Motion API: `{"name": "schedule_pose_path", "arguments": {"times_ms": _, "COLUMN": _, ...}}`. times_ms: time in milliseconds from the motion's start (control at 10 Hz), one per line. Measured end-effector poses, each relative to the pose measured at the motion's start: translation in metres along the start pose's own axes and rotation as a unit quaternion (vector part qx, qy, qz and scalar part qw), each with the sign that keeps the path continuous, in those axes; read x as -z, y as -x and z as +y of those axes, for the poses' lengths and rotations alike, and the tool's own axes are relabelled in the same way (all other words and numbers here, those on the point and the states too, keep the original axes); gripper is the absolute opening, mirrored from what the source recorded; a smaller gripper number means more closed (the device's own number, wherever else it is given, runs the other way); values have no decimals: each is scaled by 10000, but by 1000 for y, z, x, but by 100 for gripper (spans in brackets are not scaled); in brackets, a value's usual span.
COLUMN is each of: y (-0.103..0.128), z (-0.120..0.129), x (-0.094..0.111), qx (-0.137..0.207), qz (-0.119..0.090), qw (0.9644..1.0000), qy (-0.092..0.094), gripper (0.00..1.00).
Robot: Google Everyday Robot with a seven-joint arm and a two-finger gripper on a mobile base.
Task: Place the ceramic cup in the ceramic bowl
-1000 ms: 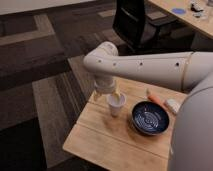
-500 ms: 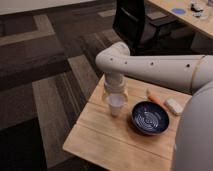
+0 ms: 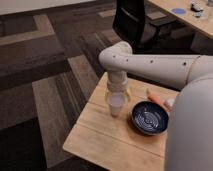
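Observation:
The white ceramic cup stands upright on the wooden table, left of the dark blue ceramic bowl. The bowl has pale rings inside, holds nothing and sits about a cup's width from the cup. My gripper comes straight down from the white arm and is open behind the cup in the view, leaving its rim visible.
An orange object and a small white object lie behind the bowl near the table's far edge. A black office chair stands behind the table. A desk is at the top right. The robot's white body covers the right side.
My arm's elbow has swung to the right over the table. The wrist stays above the cup. Cup and bowl are in the same places.

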Motion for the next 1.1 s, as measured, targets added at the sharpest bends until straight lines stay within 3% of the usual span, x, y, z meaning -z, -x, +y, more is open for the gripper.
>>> {"name": "schedule_pose_path", "arguments": {"times_ms": 500, "y": 4, "z": 1, "x": -7, "qx": 46, "qz": 104, "qw": 9999, "qy": 3, "gripper": 65}}
{"name": "schedule_pose_path", "arguments": {"times_ms": 1100, "y": 5, "z": 7, "x": 5, "qx": 111, "qz": -2, "qw": 9999, "qy": -46, "gripper": 65}}
